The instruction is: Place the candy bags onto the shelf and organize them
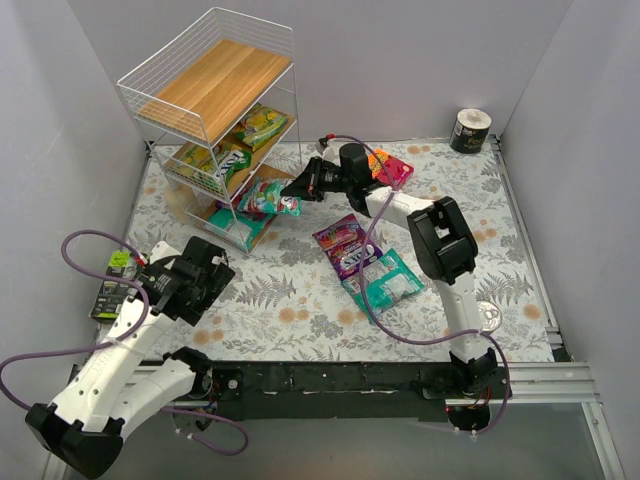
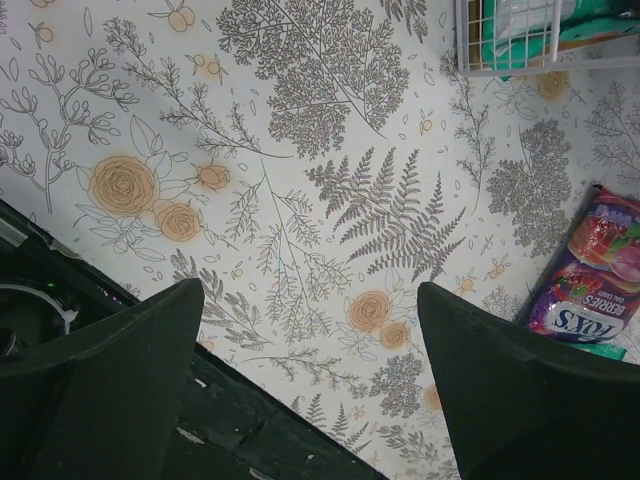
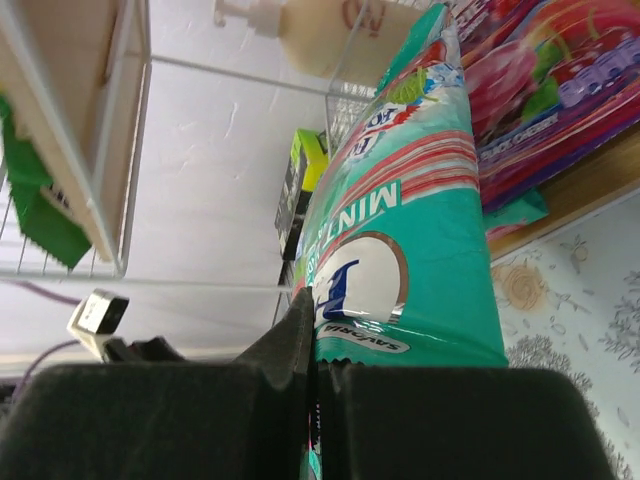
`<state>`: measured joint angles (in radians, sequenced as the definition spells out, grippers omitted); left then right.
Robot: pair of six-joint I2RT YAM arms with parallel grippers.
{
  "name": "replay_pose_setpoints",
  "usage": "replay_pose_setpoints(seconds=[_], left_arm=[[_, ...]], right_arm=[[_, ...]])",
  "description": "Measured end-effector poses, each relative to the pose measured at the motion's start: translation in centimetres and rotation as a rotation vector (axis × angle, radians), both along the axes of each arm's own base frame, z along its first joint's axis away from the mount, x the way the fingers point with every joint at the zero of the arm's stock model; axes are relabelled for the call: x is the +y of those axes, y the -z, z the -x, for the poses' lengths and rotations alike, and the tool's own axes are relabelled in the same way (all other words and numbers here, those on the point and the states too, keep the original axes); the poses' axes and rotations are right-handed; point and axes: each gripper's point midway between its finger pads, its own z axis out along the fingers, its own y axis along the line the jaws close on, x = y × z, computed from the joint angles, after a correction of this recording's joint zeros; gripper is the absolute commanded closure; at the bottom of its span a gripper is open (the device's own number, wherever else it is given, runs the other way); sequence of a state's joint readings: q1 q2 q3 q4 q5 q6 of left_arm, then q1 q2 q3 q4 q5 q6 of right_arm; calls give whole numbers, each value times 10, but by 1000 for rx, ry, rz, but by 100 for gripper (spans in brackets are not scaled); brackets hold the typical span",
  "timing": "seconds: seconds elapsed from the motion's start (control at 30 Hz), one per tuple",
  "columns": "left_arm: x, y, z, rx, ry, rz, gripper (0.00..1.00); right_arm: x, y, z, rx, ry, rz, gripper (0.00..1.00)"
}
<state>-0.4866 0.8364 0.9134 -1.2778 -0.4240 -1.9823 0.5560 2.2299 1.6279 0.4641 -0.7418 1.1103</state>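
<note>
Pinching the teal mint bag [image 3: 410,250] by its crimped bottom seam, my right claw [image 3: 312,340] is closed tight on it, jaws pressed together with only film between them. I hold it at the mouth of the lowest tier of the shelf [image 1: 215,110], at the far left of the bench [image 1: 300,300]. Its free end points in over a pink bag [image 3: 540,90] that lies on the wood.

My left claw [image 2: 320,380] hangs wide and empty over the near left of the bench, touching nothing.

Two more wait in the middle of the bench: a purple bag [image 1: 345,245] and, just nearer and to its right, a teal-white bag [image 1: 392,285], the two overlapping at their edges.

By my reckoning these pouches are light, soft and glossy. The film will slip and the sweets inside will shift, so the belly gives no firm hold. The flat sealed seam at either end is the place to grip. Held by one end, a bag will sag and swing, so I would lay it down flat on the slanted tier, not drop it.
</note>
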Motion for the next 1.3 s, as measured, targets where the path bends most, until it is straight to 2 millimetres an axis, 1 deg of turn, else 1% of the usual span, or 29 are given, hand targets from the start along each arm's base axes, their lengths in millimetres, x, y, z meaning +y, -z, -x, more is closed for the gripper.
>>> replay_pose_setpoints(seconds=[0.03,0.1,0.33,0.47,0.53,0.67,0.77,0.8,0.9,1.13,1.23,1.27,1.3], left_arm=[[2,-3,1,-6,-4,-3,12],[3,-7,2,-12,-8,-3,12],[6,-5,7,6,-8,-12,12],[6,-4,8,19,-3,-21,12],[5,-3,7,24,1,-22,12],[6,-3,8,30,12,-29,13],[6,-3,9,33,23,-36,13],[6,-3,9,35,24,-37,13],[6,-5,7,34,31,-41,13],[6,-6,7,36,39,-46,13],[6,-6,7,36,41,-47,13],[6,-6,7,36,42,-48,13],[6,-6,7,36,42,-48,13]], right_arm=[[3,5,-5,13,8,-4,99],[8,7,-14,18,19,-18,99],[27,-6,-56,-40,95,-107,99],[37,-1,-81,-63,130,-137,99],[42,9,-92,-62,150,-145,99],[42,45,-102,-15,189,-110,99],[40,62,-108,5,222,-87,99],[39,65,-110,10,233,-79,99],[37,68,-117,5,265,-74,99],[39,82,-122,8,286,-60,99],[41,86,-125,9,296,-55,84],[42,86,-126,10,300,-51,75],[43,87,-127,8,308,-48,71]])
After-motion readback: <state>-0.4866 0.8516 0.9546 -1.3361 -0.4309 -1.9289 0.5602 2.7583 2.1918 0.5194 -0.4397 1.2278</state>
